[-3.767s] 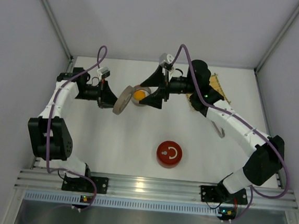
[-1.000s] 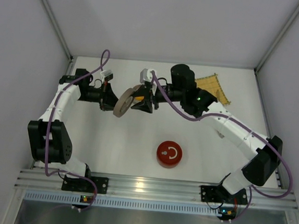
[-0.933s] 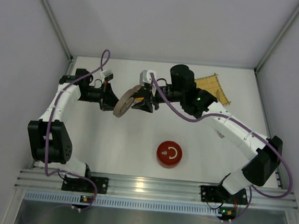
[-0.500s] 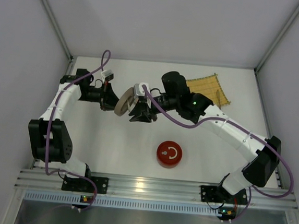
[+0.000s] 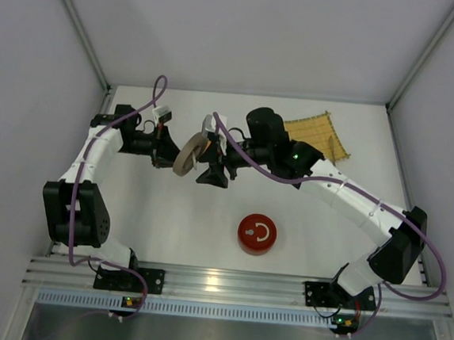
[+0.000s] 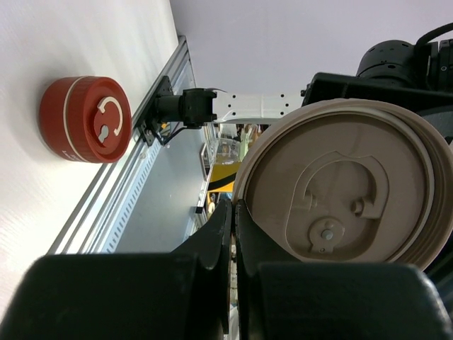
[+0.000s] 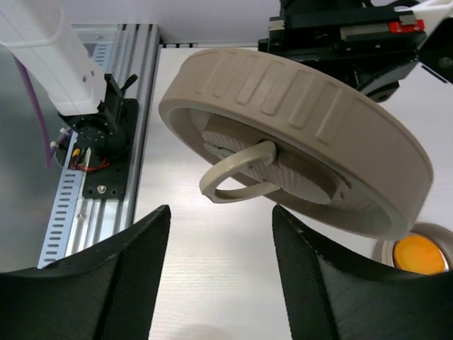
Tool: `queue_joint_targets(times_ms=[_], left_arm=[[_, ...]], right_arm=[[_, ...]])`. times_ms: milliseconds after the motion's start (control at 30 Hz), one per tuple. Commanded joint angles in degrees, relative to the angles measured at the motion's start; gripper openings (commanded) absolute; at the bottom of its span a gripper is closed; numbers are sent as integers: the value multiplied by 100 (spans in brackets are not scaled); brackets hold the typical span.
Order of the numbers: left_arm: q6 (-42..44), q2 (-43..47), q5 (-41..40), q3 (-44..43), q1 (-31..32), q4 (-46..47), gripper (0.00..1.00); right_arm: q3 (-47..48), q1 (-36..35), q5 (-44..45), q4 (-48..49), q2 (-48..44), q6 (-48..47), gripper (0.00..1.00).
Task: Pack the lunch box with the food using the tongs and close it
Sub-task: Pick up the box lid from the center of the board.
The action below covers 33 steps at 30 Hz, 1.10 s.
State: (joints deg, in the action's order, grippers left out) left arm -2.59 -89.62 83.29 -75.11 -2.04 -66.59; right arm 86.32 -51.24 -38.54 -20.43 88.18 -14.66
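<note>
Left gripper (image 6: 233, 219) clamped on rim of tan lid (image 5: 186, 154), held on edge at frame centre; right gripper (image 7: 216, 280) apart, empty, near lid; orange food (image 7: 419, 253) in lunch box (image 7: 384, 249), lower right.

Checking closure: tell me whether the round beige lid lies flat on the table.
No, the left tool holds the round beige lid tilted on edge.

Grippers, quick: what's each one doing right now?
Left gripper: closed on the round beige plastic lid, at its rim.
Right gripper: open, holding nothing, facing the lid.
</note>
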Motion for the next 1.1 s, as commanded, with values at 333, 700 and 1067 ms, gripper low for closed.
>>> queue_joint_targets(times_ms=[333,700,1067], left_arm=[[856,-11,1234,-214,-393,-636,0],[1147,59,1243,-153,-481,-865,0],[1314,191,1243,-83,-472,-970,0]], right_arm=[[367,-360,1226,575,-47,701,74],[860,-729,1868,478,366,771,73],[842,-712,2650,496,358,771,44]])
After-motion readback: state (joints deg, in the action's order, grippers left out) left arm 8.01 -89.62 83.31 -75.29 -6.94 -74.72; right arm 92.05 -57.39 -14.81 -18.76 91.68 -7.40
